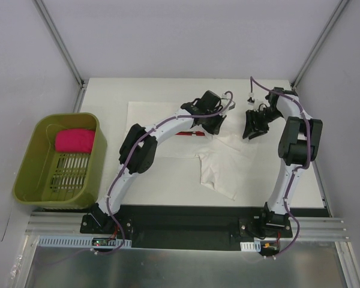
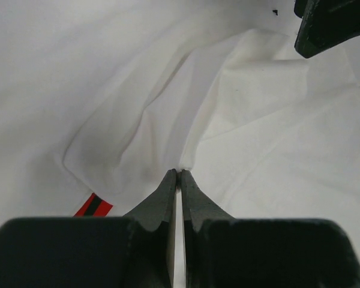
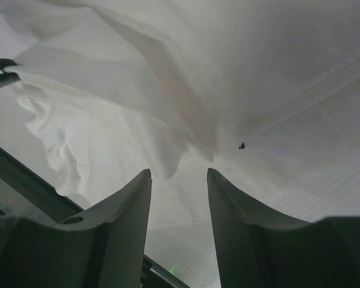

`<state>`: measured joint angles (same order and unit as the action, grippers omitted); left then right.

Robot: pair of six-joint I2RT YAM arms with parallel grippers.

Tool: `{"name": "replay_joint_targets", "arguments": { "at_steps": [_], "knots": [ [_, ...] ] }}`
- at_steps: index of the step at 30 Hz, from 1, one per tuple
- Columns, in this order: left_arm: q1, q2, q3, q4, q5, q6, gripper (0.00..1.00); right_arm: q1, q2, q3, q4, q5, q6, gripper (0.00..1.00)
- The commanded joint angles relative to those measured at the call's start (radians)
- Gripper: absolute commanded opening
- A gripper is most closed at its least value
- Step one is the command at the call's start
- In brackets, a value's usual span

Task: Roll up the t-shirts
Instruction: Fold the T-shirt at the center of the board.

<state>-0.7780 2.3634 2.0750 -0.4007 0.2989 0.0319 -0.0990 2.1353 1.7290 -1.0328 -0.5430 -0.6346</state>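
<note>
I count one white t-shirt (image 1: pixel 223 167) on the table (image 1: pixel 138 187), part flat and part crumpled between my two arms, its red print (image 1: pixel 189 134) showing near the middle. To the left stands one green basket (image 1: pixel 29 174) with one pink bundle of cloth (image 1: pixel 75 141) inside. My left hand (image 2: pixel 179 174) is closed, fingertips together, pinching a raised fold of the t-shirt. My right hand (image 3: pixel 178 171) is spread open, fingers well apart, over the white fabric, gripping nothing.
</note>
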Motion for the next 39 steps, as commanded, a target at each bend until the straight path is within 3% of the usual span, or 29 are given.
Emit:
{"name": "replay_joint_targets", "arguments": {
  "at_steps": [1,14,24,32,39],
  "knots": [
    [0.006,-0.064,-0.021,-0.001,0.040,-0.030,0.00,0.004,0.024,0.015,-0.049,0.032,-0.042,0.45],
    [0.022,-0.055,-0.032,-0.001,0.026,-0.030,0.00,0.016,0.095,0.049,-0.046,0.028,-0.048,0.44],
    [0.026,-0.059,-0.049,-0.001,0.006,-0.027,0.00,0.018,0.123,0.073,-0.042,0.012,-0.047,0.26],
    [0.036,-0.066,-0.046,-0.001,0.002,-0.021,0.00,0.016,0.074,0.055,-0.058,0.026,-0.050,0.29],
    [0.037,-0.064,-0.050,-0.001,0.003,-0.021,0.00,-0.001,0.075,0.038,-0.073,-0.089,-0.037,0.30]
  ]
}}
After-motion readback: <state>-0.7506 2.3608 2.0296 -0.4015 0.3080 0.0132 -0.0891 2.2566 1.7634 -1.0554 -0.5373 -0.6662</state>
